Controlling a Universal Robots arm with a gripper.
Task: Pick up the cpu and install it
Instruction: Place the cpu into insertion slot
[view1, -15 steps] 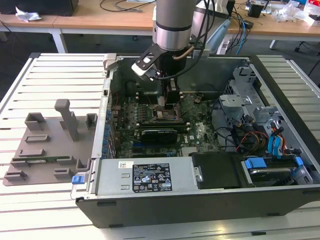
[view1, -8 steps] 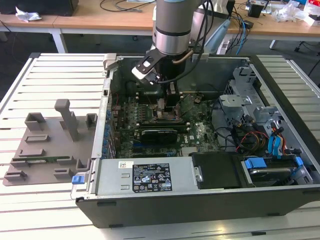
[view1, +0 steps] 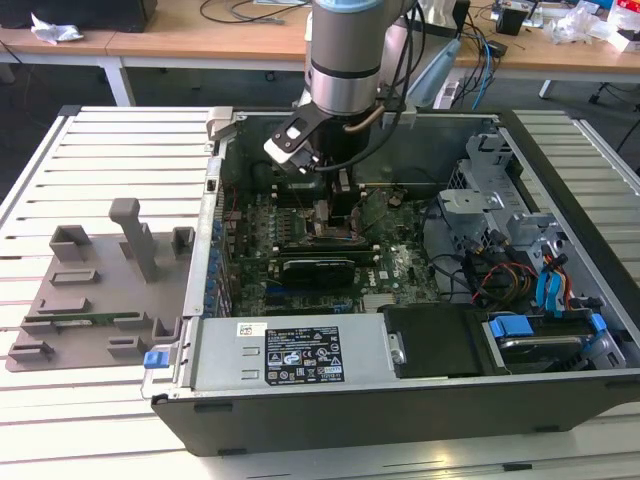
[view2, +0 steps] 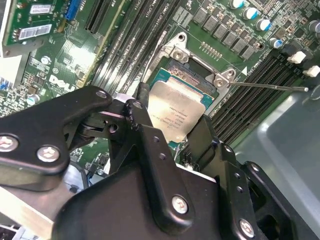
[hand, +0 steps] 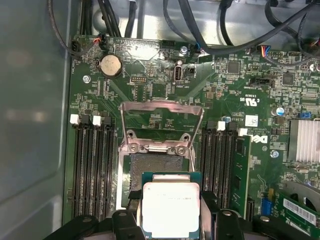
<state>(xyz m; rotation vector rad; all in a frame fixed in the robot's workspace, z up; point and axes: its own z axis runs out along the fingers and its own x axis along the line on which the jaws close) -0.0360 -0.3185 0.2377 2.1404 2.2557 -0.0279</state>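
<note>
The cpu (hand: 171, 207), a small square chip with a silvery-white metal top, is clamped between the two black fingers (hand: 131, 200) of the end effector (hand: 170, 200), one finger against each of two opposite edges. In the first wrist view it partly overlaps the near edge of the dark, metal-framed socket (hand: 152, 165), and most of the socket's dark square lies uncovered beyond it. Whether the chip touches the socket cannot be told. The socket's metal load plate (hand: 162, 117) stands swung open on the far side. In the second wrist view the chip (view2: 176, 111) appears tilted over the socket frame (view2: 200, 70).

Banks of black memory slots (hand: 92, 165) flank the socket on the green motherboard (hand: 235, 100), and a round coin battery (hand: 110, 65) sits near the board's far edge. In the exterior view the arm (view1: 345, 60) reaches down into the open computer case (view1: 350, 239), which lies on a white slatted surface (view1: 100, 160). A grey plastic tray (view1: 100, 290) rests on the slats at the exterior view's left, just beside the case.
</note>
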